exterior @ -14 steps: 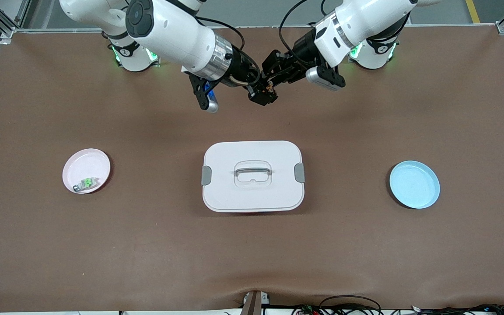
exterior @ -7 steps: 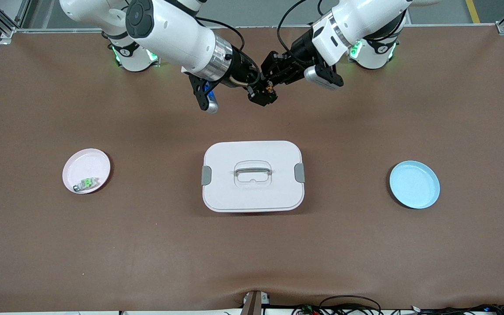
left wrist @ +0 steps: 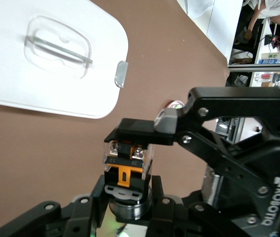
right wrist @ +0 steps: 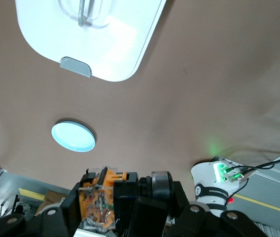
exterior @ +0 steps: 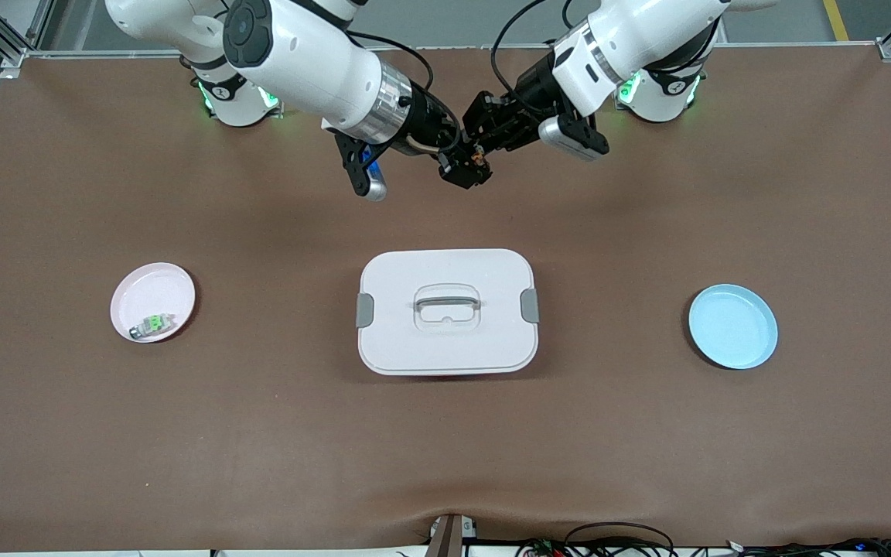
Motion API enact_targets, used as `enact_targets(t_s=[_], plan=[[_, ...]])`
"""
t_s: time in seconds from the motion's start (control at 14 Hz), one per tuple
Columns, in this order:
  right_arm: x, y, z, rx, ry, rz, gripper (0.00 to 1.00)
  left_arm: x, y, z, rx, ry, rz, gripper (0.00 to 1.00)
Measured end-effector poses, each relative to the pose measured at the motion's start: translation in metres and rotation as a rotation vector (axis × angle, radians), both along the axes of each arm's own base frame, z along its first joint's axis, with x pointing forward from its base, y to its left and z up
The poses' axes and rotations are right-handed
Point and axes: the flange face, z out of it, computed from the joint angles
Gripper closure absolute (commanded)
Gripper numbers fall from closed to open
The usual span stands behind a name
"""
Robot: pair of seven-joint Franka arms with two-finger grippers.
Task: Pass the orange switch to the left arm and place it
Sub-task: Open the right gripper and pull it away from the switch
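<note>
Passing switch [exterior: 477,158] mid-air, farther than box [exterior: 446,311] | left gripper [exterior: 483,145] pinching switch | right gripper [exterior: 467,166] at it too, cannot tell if loosening | freeing only once left grip proves firm.

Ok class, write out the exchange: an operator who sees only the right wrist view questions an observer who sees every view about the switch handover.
Operator: Where do the grippers meet?
Observer: The left gripper and right gripper meet in the air over the table, not over the box.
Operator: Does the left one hold the switch?
Observer: Yes, it is shut on the switch; a black finger lies flat on its top block.
Operator: What sits toward the right arm's end?
Observer: An empty light-blue plate.
</note>
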Motion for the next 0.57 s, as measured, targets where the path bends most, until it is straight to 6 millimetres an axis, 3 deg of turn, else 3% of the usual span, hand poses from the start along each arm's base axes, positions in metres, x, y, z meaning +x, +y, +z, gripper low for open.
enact_targets(t_s=[0.43, 0.57], plan=[[0.006, -0.001, 0.0, 0.001, -0.006, -0.008, 0.0, 0.012, 0.016, -0.006, 0.06, -0.053, -0.022, 1.0], [0.007, -0.006, 0.0, -0.006, -0.003, 0.006, 0.0, 0.027, 0.037, -0.011, 0.136, -0.082, -0.017, 1.0]])
